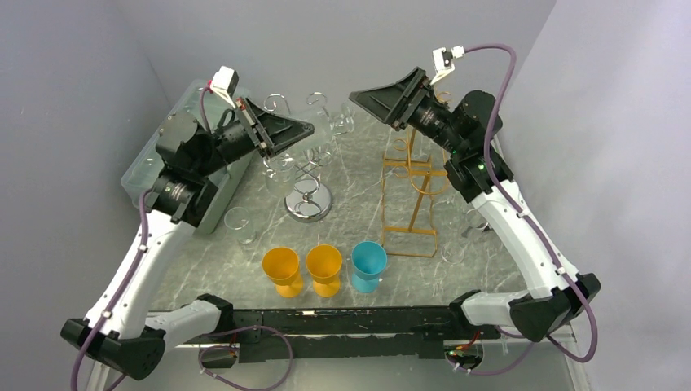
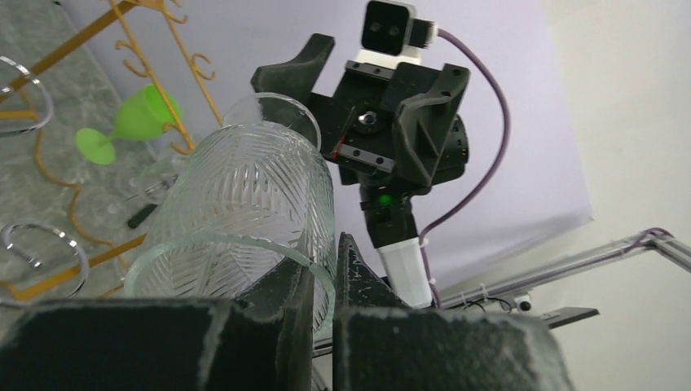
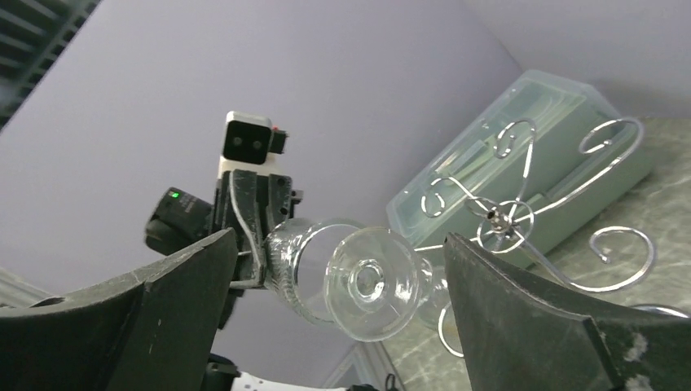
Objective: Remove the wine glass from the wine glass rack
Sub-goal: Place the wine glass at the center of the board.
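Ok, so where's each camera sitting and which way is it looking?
Top: above and behind, looking down at the table; the left arm and right arm show.
Left wrist: looks up along the left fingers, shut on the glass rim.
Right wrist: looks between the open right fingers at the glass foot.
Shared: both wrist views show that glass.

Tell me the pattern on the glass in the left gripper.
Clear wine glass, herringbone-like ribbing on its bowl; clearest in the left wrist view.
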You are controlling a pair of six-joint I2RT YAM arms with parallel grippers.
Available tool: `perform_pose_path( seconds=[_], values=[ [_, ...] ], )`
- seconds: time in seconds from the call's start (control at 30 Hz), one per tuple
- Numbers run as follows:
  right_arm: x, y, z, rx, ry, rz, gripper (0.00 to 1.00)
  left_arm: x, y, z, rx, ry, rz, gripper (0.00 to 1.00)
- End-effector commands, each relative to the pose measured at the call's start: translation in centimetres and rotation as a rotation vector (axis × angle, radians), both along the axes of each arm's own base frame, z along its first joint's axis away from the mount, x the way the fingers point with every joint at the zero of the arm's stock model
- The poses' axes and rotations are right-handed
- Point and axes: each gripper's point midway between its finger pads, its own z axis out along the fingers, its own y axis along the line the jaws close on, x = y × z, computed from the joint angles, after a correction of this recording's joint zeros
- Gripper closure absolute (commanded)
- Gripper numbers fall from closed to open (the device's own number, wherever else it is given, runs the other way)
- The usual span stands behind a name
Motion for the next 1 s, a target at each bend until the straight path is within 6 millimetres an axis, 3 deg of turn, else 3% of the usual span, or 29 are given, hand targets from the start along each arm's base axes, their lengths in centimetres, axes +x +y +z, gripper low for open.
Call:
perform_pose_path(
  seconds=[0.0, 0.43, 0.7, 0.97],
  values=[
    [-0.7, -1.4, 0.7, -0.054, -0.068, -0.072, 0.01, -2.8, 2.3, 2.3, 0.090, -0.145, 0.101, 1.00],
    [0.6, -0.8, -3.2, -0.341, -0.020, -0.179, 0.00, -7.4, 10.6, -1.6, 0.551, -0.050, 0.414, 1.00],
    [0.5, -0.2, -3.9, -0.440, -0.040, -0.208, 0.00, -10.4, 16.3, -7.2, 0.812, 0.149, 0.559, 1.00],
    [0.6, -0.2, -4.7, -0.519, -0.045, -0.240, 0.00, -11.6, 18.9, -13.5, 0.993, 0.366, 0.593, 1.00]
  ],
)
